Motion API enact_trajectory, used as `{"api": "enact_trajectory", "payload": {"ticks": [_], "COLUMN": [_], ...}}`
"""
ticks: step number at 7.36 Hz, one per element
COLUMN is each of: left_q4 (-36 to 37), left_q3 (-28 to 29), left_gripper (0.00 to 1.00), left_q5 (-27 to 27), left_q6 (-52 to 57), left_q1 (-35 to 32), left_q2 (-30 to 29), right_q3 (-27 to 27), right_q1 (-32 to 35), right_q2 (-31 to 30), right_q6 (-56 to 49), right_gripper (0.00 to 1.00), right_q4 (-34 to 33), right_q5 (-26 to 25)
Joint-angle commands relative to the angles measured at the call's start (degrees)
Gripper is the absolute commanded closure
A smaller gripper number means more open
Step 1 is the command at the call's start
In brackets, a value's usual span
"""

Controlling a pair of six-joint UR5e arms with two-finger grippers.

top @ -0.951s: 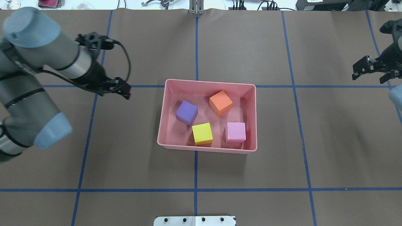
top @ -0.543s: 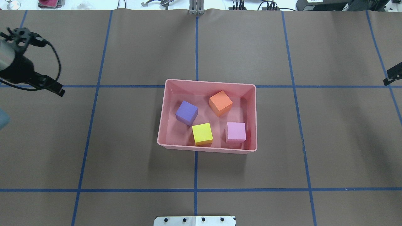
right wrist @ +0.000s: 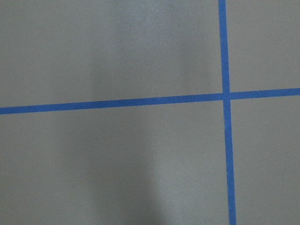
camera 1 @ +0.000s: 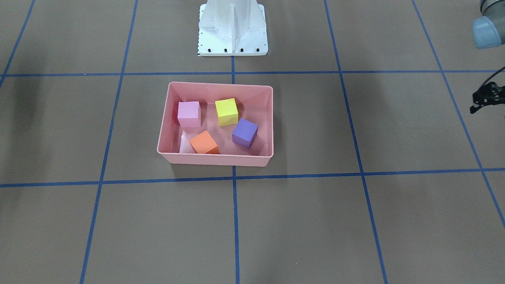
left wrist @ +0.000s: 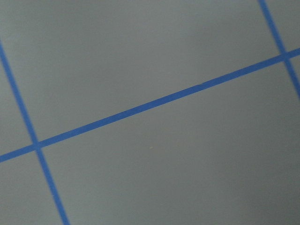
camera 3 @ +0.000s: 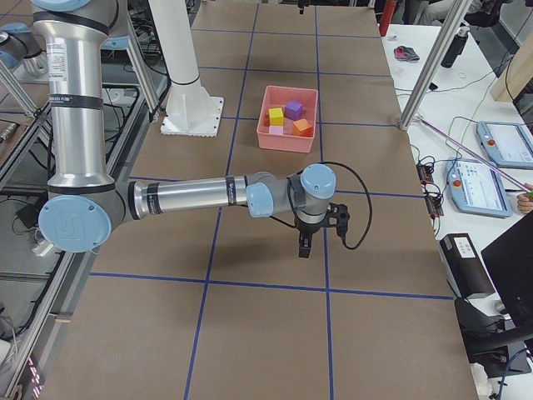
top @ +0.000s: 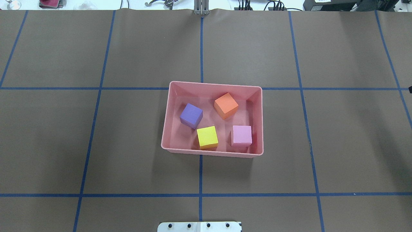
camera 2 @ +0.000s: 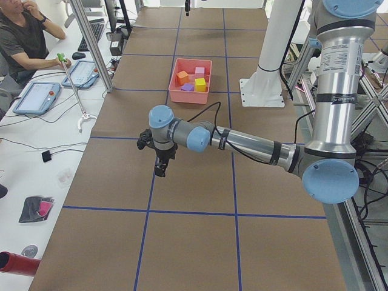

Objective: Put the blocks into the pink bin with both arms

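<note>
The pink bin [top: 212, 153] sits mid-table and also shows in the front view [camera 1: 215, 159]. Inside it lie the purple cube [top: 191, 115], orange cube [top: 226, 105], yellow cube [top: 207, 137] and light pink cube [top: 242, 135], all apart from each other. My left gripper [camera 2: 159, 168] hangs over bare table far to the bin's left. A black part of it shows at the front view's right edge [camera 1: 482, 100]. My right gripper [camera 3: 305, 246] hangs over bare table far to the bin's right. Both are open. Both wrist views show only brown paper and blue tape.
The white pedestal base [camera 1: 232, 27] stands on my side of the bin. Blue tape lines [top: 199, 195] grid the brown table cover. A side desk with tablets [camera 2: 37, 97] and a seated person [camera 2: 21, 30] lies beyond the table's far edge.
Both arms have swung outward and left the overhead view, the left one to the left, the right one to the right. The bin and cubes have not moved.
</note>
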Motion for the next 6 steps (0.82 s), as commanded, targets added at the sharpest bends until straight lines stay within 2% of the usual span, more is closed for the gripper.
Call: {"api": "enact_trajectory", "payload": {"ticks": [1, 6], "left_q4": [-0.22, 0.13], "left_q3": [7.41, 9.98], "left_gripper": [0.01, 0.01], "left_q5": [-0.85, -0.85], "left_q6": [7.03, 6.87], "left_q1": [-7.25, -8.15], "left_q2": [0.07, 0.59], "right_q3": [-0.43, -0.34], "right_q1": [0.98, 1.51], "right_q2": [0.03, 0.11], "right_q6": [-1.83, -1.50], "right_gripper": [0.00, 0.00], "right_q4": [-0.01, -0.01], "right_q5": [-0.01, -0.01]}}
